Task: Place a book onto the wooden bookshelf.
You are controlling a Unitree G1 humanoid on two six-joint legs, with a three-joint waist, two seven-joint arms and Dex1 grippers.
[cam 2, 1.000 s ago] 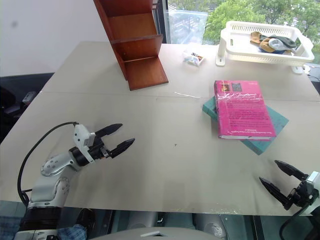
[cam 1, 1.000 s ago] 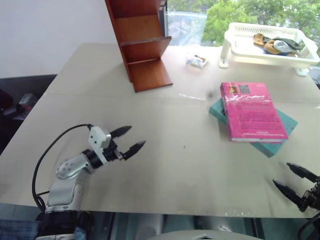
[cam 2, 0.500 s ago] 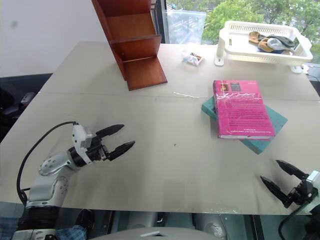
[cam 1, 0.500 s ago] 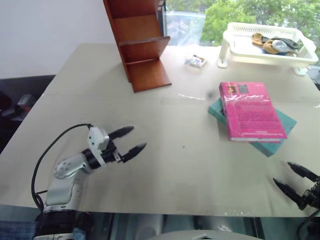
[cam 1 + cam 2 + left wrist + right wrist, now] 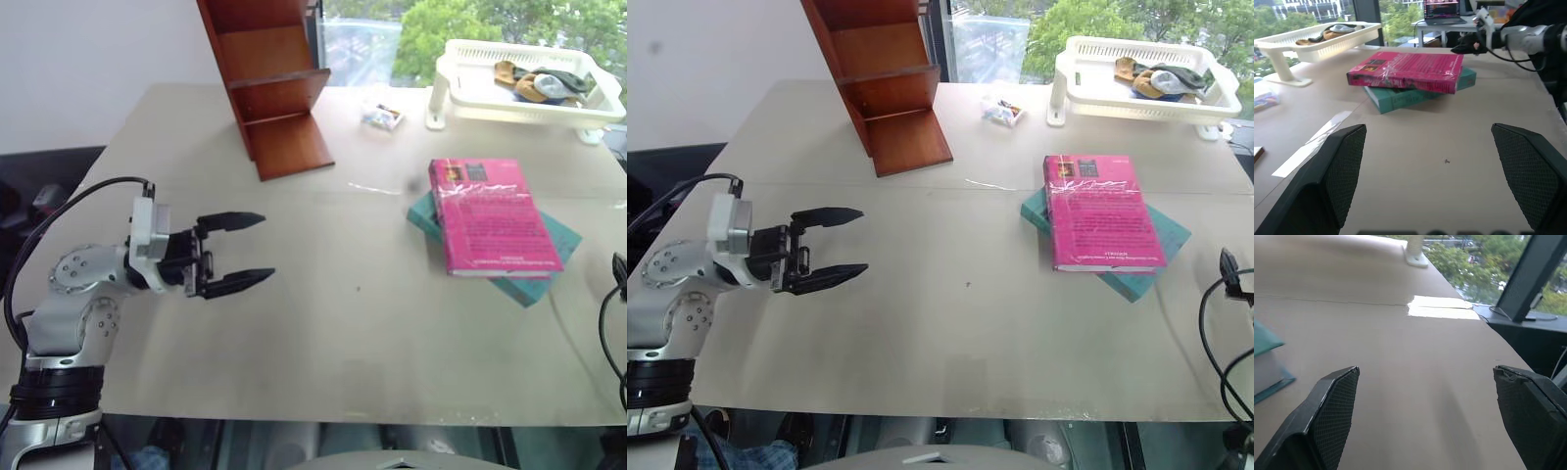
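Well, it's the approach step, judging by the layout: the book (image 5: pixel 493 217) lies flat atop a teal book (image 5: pixel 549 253) on the table (image 5: pixel 343 323), well apart from the wooden bookshelf (image 5: pixel 269 83) at the far side. The left gripper (image 5: pixel 235 253) hovers wide open, empty, aimed across at it; the right gripper (image 5: pixel 1425 431) is spread wide too, beside the stack. Next calls for the right gripper closing in and pushing the stack to the left.

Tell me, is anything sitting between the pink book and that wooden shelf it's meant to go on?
Nothing visible. The pink book lies on a teal book, and only bare table lies between it and the wooden bookshelf. A small packet sits off that path, nearer the white basket.
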